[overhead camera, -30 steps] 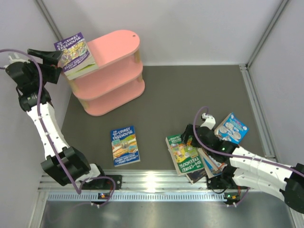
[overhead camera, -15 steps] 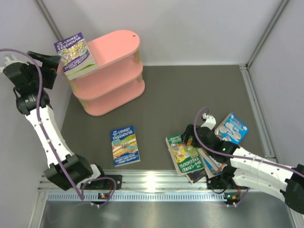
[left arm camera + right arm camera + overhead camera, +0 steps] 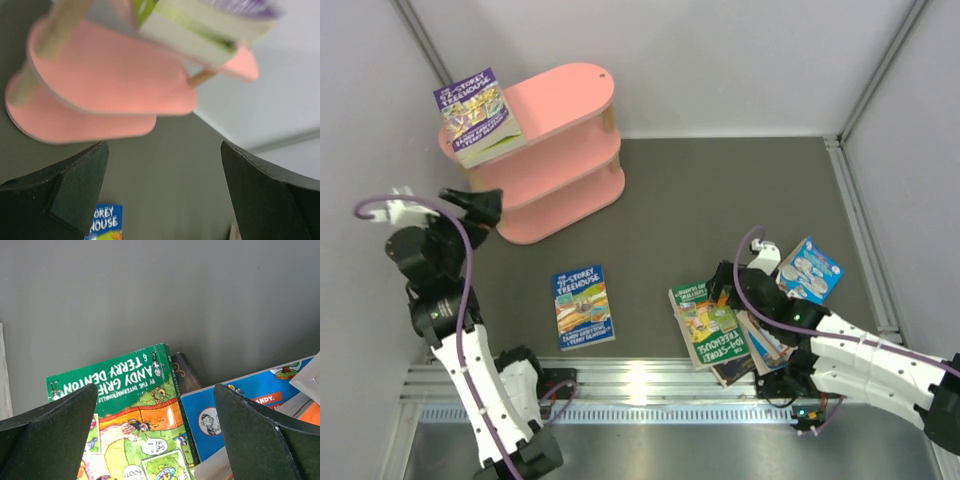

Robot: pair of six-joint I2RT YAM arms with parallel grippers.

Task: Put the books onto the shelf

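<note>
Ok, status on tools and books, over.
Left tool open, empty. Right tool open over the book pile. Purple book on shelf top, blue book loose. Nothing blocking.

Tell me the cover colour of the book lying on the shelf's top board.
Purple book; top external view shows it best.

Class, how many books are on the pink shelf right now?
1: the purple book lies on the top board of the shelf, overhanging its left end. Parts of the lower boards are hidden, so another could sit there.
</note>
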